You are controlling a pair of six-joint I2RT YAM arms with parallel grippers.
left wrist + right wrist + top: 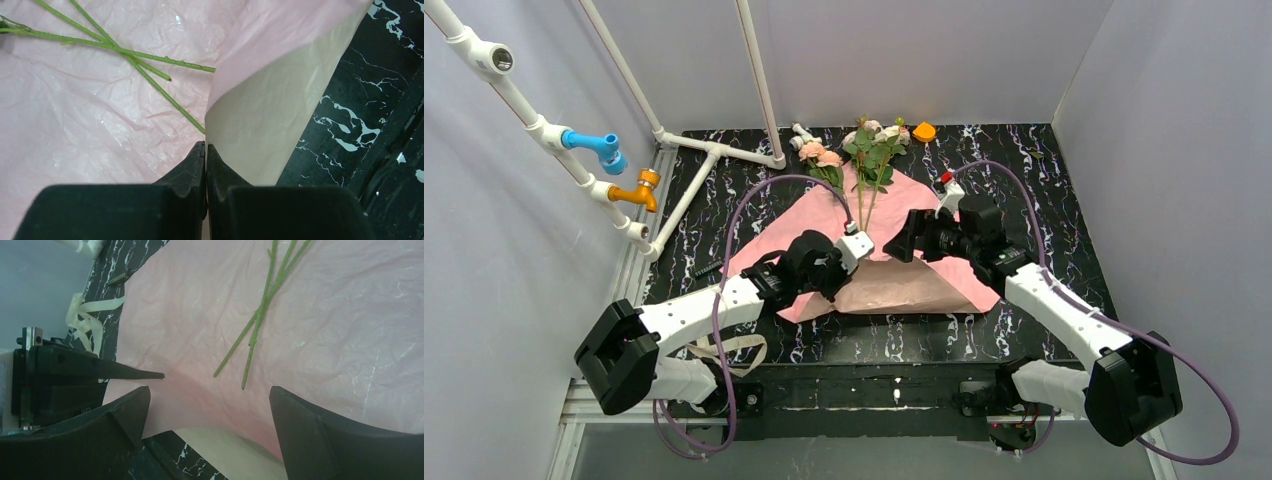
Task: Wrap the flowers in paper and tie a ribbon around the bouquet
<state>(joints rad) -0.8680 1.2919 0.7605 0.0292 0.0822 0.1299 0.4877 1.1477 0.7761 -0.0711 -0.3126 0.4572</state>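
The paper (902, 205) lies spread on the black marble table (1044, 200), pink face up. Its near edge is folded over, showing the tan underside (270, 115). The flowers (869, 140) rest on it, blooms toward the back and thin green stems (125, 50) crossing on the pink sheet. My left gripper (205, 146) is shut on the paper's lifted fold edge near the stem ends. My right gripper (209, 392) hovers open just opposite, over the same raised fold, with nothing between its fingers. The ribbon (87, 320) lies in loose loops off the paper, beside the left arm (724, 300).
A white pipe frame with a blue tap (596, 143) and an orange tap (639, 190) runs along the left and back. A small orange object (924, 131) and a white fitting (802, 135) sit at the back edge. Grey walls close in both sides.
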